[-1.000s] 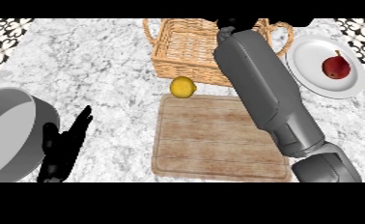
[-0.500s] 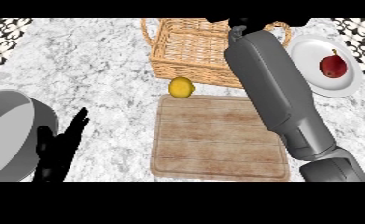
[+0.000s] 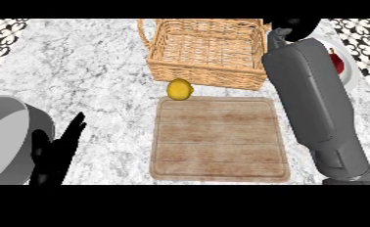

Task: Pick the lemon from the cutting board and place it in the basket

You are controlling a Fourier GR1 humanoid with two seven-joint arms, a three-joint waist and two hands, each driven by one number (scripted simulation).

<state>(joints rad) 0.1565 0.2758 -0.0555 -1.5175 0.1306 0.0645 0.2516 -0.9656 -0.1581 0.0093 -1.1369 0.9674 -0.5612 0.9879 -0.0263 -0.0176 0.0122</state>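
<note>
Grey round vessel (image 3: 13, 140): at the far left edge, only partly in view, standing on the white marbled surface (image 3: 94, 69).

Left hand (image 3: 54, 155): low at the left, just beside the grey vessel, fingers straight and pointing up and away, released, grasping nothing; it rests there.

Lemon (image 3: 179, 89): yellow, lying on the surface at the far left corner of the cutting board (image 3: 220, 140), touching or just overlapping the board's far edge, and just in front of the basket's near wall. Not inside the basket. No hand touches it.

Cutting board: pale wood, rectangular with rounded corners, lying flat in the middle of the view, nothing on its top.

Basket (image 3: 206, 72): woven wicker, rectangular, beyond the board, with a handle loop at its left end; its inside shows only the woven floor.

Right forearm (image 3: 311, 99): grey, running from the lower right up past the board's right side to the basket's right end.

Right hand (image 3: 292, 27): black, at the top right beside the basket's far right corner, cut off by the view's edge; whether its fingers are released or clenched cannot be told.

Plate (image 3: 348, 64): white, at the right edge behind the forearm, carrying a dark red item (image 3: 336, 60), mostly hidden.
</note>
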